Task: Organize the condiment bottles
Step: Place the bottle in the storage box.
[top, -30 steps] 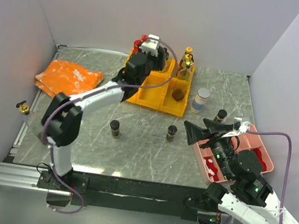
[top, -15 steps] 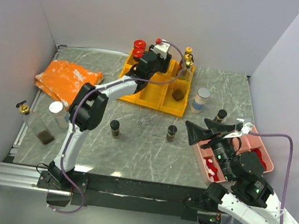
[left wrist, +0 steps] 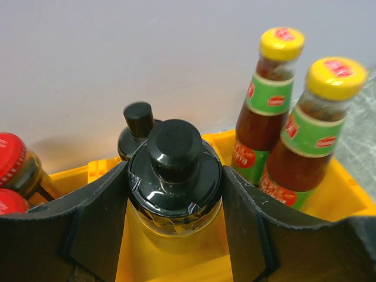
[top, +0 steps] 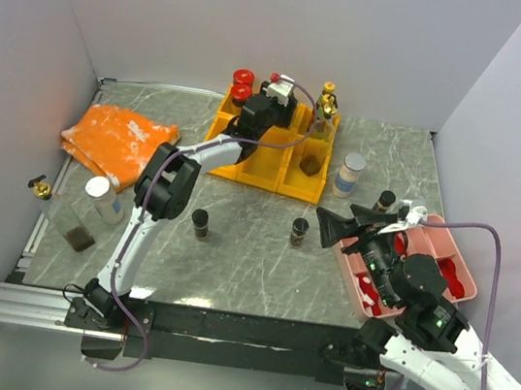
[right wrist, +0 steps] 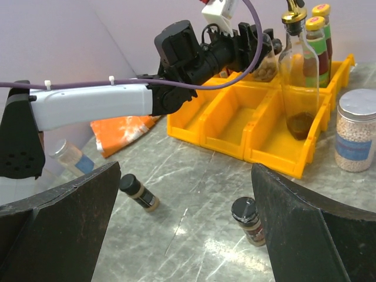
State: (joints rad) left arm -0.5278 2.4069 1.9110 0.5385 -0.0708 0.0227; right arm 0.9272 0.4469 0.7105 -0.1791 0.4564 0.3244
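My left gripper (left wrist: 174, 194) reaches into the back of the yellow bins (top: 261, 161) and is shut on a black-capped jar (left wrist: 174, 170) that stands in a bin. Behind it is another black-capped bottle (left wrist: 138, 123). Red-capped jars (left wrist: 12, 170) stand to its left and two yellow-capped sauce bottles (left wrist: 270, 100) to its right. A gold-capped oil bottle (right wrist: 299, 76) stands in the right bin. My right gripper (right wrist: 188, 223) is wide open and empty above the table. Below it are two small black-capped bottles, one to the right (right wrist: 249, 220) and one to the left (right wrist: 136, 192).
A silver-capped jar (top: 349, 174) and a small dark bottle (top: 384, 201) stand right of the bins. A pink tray (top: 449, 248) with packets lies at the right. An orange cloth (top: 117, 139), a clear silver-capped bottle (top: 99, 192) and a gold-capped bottle (top: 41, 188) are at the left.
My left gripper has moved right along the back of the bins, and its elbow swung in, uncovering the bottles at the left. My right gripper has hardly moved.
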